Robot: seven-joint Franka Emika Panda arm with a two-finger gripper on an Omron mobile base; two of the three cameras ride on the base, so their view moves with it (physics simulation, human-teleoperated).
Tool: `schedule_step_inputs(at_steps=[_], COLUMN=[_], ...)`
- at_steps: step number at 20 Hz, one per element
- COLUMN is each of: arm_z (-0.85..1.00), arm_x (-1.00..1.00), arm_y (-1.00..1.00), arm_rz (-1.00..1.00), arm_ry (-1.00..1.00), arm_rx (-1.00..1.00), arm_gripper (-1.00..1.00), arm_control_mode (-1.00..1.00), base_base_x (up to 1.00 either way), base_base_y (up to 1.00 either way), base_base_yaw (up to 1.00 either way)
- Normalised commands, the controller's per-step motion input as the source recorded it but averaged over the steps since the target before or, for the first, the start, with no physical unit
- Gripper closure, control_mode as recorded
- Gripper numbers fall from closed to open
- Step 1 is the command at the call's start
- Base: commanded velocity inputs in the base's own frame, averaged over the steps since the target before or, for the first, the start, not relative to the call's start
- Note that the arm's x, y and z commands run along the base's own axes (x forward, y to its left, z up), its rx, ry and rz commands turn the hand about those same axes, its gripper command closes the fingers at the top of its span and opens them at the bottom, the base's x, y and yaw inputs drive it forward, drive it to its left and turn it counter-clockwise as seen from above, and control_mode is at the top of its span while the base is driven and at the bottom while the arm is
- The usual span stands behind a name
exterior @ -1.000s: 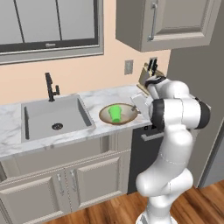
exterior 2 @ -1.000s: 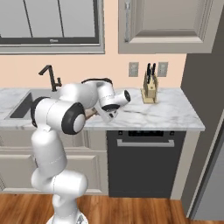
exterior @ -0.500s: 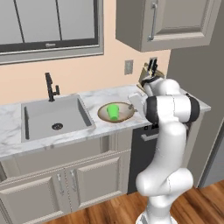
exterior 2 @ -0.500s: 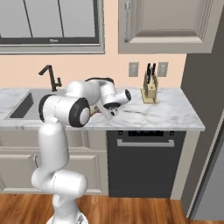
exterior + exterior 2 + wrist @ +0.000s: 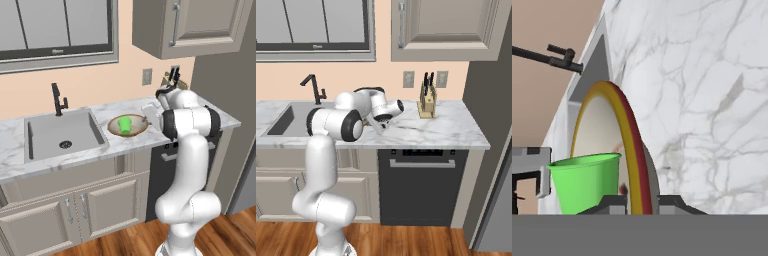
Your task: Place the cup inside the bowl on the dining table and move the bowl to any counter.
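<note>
**Pincer clamped on the bowl's rim at the counter**

The pincer point(image 5: 633, 202) stands narrow, its two tips either side of the rim of the bowl point(image 5: 619, 145), one inside and one outside, gripping it. The cup point(image 5: 584, 182) lies on its side inside the bowl, close to the gripped edge. From the left base view, the bowl point(image 5: 128, 131) sits on the counter point(image 5: 115, 145) with the green cup point(image 5: 124, 125) in it, just right of the sink point(image 5: 60, 135). The black faucet point(image 5: 58, 99) rises behind the sink. A knife block point(image 5: 427, 102) stands further right along the counter.
</note>
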Motion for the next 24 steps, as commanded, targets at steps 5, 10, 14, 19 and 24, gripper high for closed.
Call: schedule_step_inputs(at_steps=[5, 10, 14, 19, 24], arm_z=[-0.16, -0.12, -0.01, -0.06, -0.17], arm_x=[0.40, 0.45, 0.12, 0.00, 0.05], arm_y=[0.09, 0.02, 0.00, 0.00, 0.00], arm_rz=[0.00, 0.00, 0.00, 0.00, 0.00], arm_ry=[-0.02, -0.03, 0.00, 0.00, 0.03], arm_rx=[0.00, 0.00, 0.00, 0.00, 0.00], arm_gripper=[1.00, 1.00, 1.00, 1.00, 1.00], arm_control_mode=[-1.00, -1.00, -1.00, -1.00, -1.00], base_base_x=[0.00, 0.00, 0.00, 0.00, 0.00], base_base_y=[0.00, 0.00, 0.00, 0.00, 0.00], base_base_yaw=[0.00, 0.00, 0.00, 0.00, 0.00])
